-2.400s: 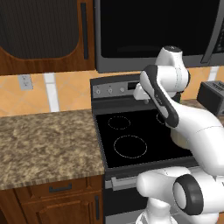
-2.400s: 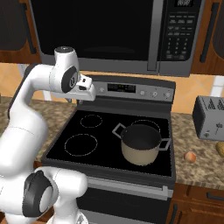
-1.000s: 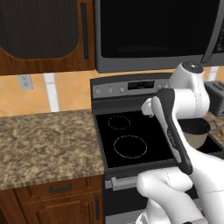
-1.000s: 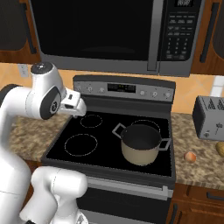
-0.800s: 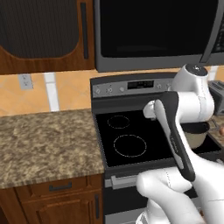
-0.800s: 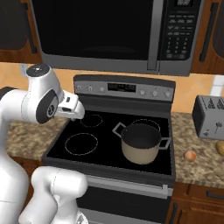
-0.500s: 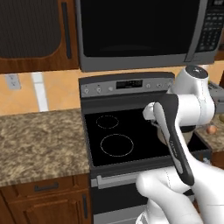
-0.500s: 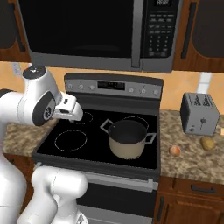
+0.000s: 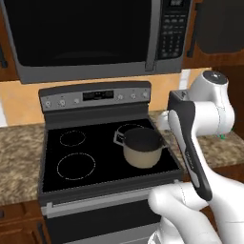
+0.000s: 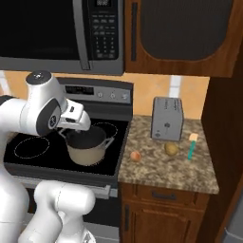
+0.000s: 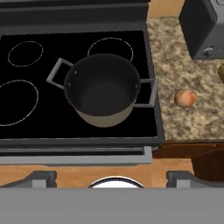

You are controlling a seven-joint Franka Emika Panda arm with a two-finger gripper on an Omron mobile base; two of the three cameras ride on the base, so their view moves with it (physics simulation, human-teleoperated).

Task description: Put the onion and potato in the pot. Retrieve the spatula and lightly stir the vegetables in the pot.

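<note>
I see the small round orange-brown onion (image 10: pixel 135 155) lying low and centre in the right base view, on the speckled granite surface (image 10: pixel 156 171) just right of the black stove top (image 10: pixel 28 159); in the hand view it sits at mid-right (image 11: pixel 185 98). Just right of it lies the yellowish-tan potato (image 10: pixel 171 148), in front of the grey metal toaster (image 10: pixel 167 118), and further right the teal-handled spatula (image 10: pixel 191 145) with its pale tan head pointing toward the wall. The short beige pot (image 11: pixel 103 89), dark and empty inside, with grey loop handles, stands on the stove top's right front part, near the centre of the hand view; it also shows mid-frame in the left base view (image 9: pixel 141 147). My hand (image 11: pixel 111 176) hovers above the stove's front edge, its two fingertips spread wide with nothing between them.
</note>
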